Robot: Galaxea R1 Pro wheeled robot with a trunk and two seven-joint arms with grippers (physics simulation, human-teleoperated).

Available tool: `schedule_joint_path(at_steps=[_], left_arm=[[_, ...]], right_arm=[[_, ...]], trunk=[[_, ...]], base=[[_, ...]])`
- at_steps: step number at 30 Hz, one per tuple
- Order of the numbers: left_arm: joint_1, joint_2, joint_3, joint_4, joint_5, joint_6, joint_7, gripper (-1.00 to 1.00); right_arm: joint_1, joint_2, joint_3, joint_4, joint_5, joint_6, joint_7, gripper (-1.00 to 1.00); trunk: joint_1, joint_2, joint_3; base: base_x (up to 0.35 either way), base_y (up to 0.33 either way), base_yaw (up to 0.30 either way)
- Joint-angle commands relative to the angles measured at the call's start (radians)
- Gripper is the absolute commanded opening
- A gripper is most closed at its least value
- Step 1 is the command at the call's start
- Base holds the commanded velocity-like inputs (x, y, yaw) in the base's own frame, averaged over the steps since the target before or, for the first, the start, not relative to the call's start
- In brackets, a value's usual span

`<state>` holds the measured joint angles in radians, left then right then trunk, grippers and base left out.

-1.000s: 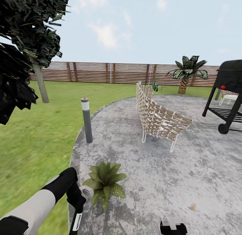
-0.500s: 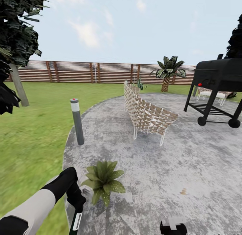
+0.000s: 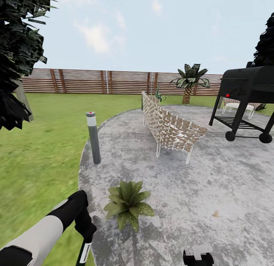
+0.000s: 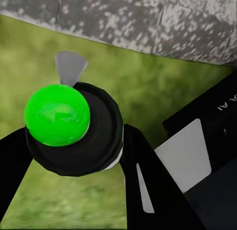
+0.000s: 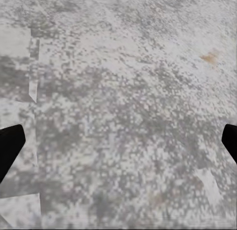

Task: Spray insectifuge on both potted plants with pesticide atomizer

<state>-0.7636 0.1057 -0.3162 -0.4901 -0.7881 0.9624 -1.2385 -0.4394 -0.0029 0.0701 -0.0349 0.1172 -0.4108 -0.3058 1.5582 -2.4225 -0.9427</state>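
Observation:
My left gripper (image 4: 74, 146) is shut on the pesticide atomizer (image 4: 57, 116), a dark round body with a bright green cap seen end-on between the black fingers. In the head view the left gripper (image 3: 85, 235) hangs over the lawn's edge, with the atomizer's slim dark body and white label (image 3: 84, 253) below it. One potted plant (image 3: 128, 203), a rosette of speckled green leaves, sits on the paved patch just right of that gripper. My right gripper (image 5: 118, 146) is open over bare paving, and also shows at the head view's lower edge (image 3: 198, 256).
A grey bollard light (image 3: 93, 137) stands at the paving's left edge. A woven chair (image 3: 171, 128) and a black grill (image 3: 245, 102) stand further back. A brown slatted fence (image 3: 83, 82) closes off the lawn (image 3: 42, 151). Dark tree foliage (image 3: 15, 48) hangs at the left.
The whole view swung right, then shifted a little left and closer, so the camera moved. Both arms keep their place in the picture, and the left gripper stays shut on the atomizer.

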Motion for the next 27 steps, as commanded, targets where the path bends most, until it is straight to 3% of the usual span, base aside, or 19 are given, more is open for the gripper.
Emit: schedule_joint_path(at_steps=[1, 9, 20, 27], left_arm=[[0.001, 0.0, -0.003, -0.002, -0.009, 0.007, -0.01, -1.0], [0.007, 0.001, -0.004, 0.002, -0.01, 0.005, 0.003, -1.0], [0.006, 0.007, 0.01, 0.002, -0.01, 0.007, 0.056, -1.0], [0.005, 0.01, 0.011, 0.014, -0.008, 0.011, 0.123, -1.0]], right_arm=[[-0.001, 0.0, 0.007, 0.001, 0.009, 0.001, -0.01, 1.0], [-0.001, 0.001, 0.007, 0.001, 0.008, 0.002, -0.01, 1.0], [-0.001, 0.001, 0.007, 0.001, 0.007, 0.003, -0.01, 1.0], [-0.001, 0.001, 0.007, 0.001, 0.007, 0.003, -0.01, 1.0]], trunk=[[0.0, 0.0, -0.001], [0.0, 0.0, -0.001], [0.0, 0.0, -0.001], [0.0, 0.0, -0.001]], base=[[-0.045, 0.096, 0.0], [-0.007, 0.015, -0.026], [0.0, 0.0, -0.249], [0.0, 0.0, -0.014]])
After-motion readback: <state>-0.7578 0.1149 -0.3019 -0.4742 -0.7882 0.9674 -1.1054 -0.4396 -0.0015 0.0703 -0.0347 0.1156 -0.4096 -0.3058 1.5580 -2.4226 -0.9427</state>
